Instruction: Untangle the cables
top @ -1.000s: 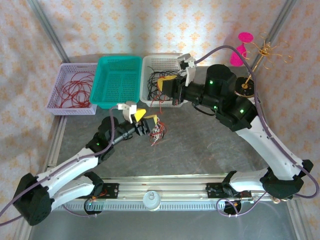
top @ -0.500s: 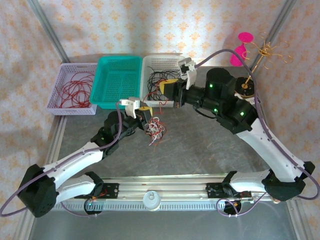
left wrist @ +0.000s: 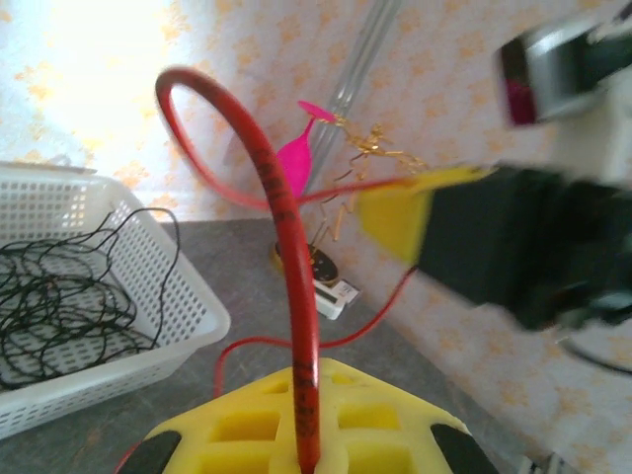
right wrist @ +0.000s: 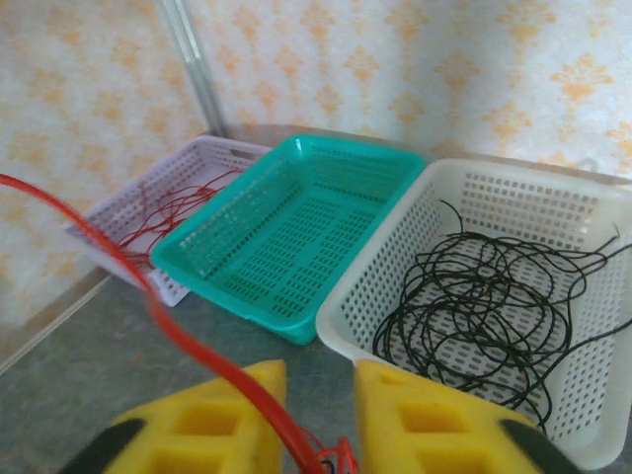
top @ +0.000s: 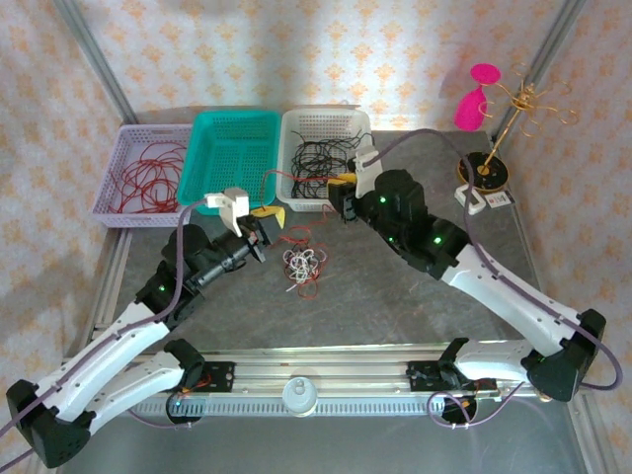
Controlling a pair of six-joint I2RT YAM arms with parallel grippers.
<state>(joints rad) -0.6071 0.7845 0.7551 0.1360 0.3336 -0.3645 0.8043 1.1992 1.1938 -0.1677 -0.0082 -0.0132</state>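
A small clump of red, white and black cables (top: 303, 265) lies on the grey table between the two arms. My left gripper (top: 267, 211) sits just left of the clump. In the left wrist view its yellow fingers (left wrist: 247, 425) are shut on one red cable (left wrist: 286, 227), which rises from the pinch and loops over. My right gripper (top: 341, 184) hangs by the white basket's front edge. Its jaws (right wrist: 319, 395) stand open, and the same red cable (right wrist: 148, 296) runs slack along the inside of its left finger (right wrist: 232, 415).
Three baskets line the back: a lilac one (top: 126, 202) holding red cables, a teal one (top: 212, 193) with nothing in it, and a white one (top: 292, 123) holding black cables. A pink object (top: 472, 104) and a gold wire stand (top: 489, 168) occupy the back right corner.
My left gripper shut on a red cable at the clump and drew back to the left. My right gripper opened and came down. The clump now rests on the table.
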